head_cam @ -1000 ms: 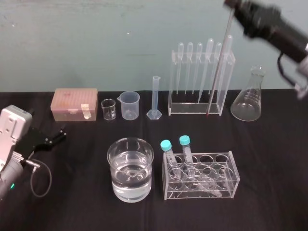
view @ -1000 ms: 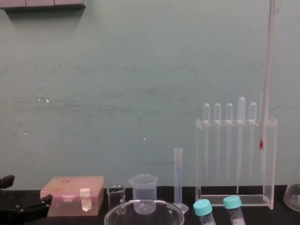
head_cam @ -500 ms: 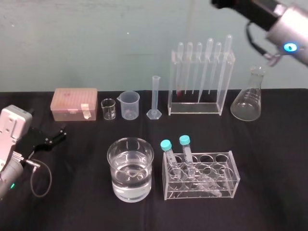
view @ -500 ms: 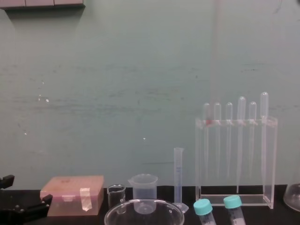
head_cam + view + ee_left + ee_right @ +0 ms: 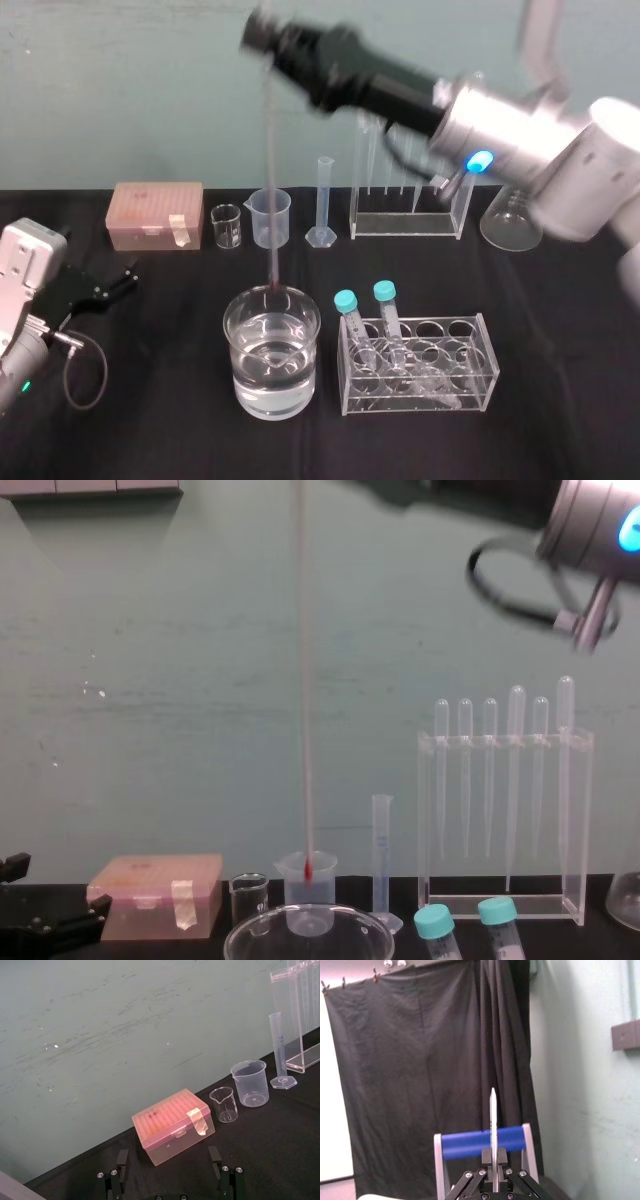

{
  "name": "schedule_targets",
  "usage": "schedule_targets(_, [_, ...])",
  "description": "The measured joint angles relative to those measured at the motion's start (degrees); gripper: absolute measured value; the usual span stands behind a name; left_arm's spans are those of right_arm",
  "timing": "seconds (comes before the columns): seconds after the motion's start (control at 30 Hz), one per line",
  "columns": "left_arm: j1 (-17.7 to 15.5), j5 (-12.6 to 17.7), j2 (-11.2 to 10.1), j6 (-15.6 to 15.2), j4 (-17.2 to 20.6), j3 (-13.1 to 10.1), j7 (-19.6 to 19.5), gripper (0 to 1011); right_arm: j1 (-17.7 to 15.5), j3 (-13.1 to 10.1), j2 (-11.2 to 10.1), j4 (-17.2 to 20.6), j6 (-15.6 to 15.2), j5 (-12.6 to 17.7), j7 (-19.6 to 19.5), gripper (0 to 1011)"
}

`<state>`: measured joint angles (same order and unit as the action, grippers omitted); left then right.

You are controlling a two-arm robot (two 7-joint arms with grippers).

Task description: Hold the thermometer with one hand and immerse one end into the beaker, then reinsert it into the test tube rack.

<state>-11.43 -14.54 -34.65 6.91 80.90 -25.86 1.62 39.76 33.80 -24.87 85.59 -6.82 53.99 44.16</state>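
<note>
Right gripper [image 5: 494, 1164], blurred high in the head view, clamps the thermometer [image 5: 304, 680] near its top end. The rod hangs upright, its upper part cut off by the chest view's top edge, its red tip just above the rim of the beaker [image 5: 271, 352]. The beaker holds water. Behind, the right arm covers part of the test tube rack [image 5: 585, 820]. Left gripper [image 5: 125, 277] rests with fingers spread at the left side of the worktop [image 5: 150, 400].
</note>
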Motion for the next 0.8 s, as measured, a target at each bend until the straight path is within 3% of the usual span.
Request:
schedule_targets(0.23, [0.0, 0.0, 0.0, 0.0, 0.0, 0.0, 0.0, 1008, -0.5, 3.7, 2.2, -6.0, 5.6, -2.4, 3.6, 56])
schedule_targets(0.4, [0.0, 0.0, 0.0, 0.0, 0.0, 0.0, 0.0, 1008, -0.6, 4.6, 3.2, -9.4, 8.8, -3.8, 5.8, 56])
schedule_targets(0.8, [0.0, 0.0, 0.0, 0.0, 0.0, 0.0, 0.0, 1008, -1.7, 5.4, 4.4, -14.0, 10.4, -5.3, 8.4, 56])
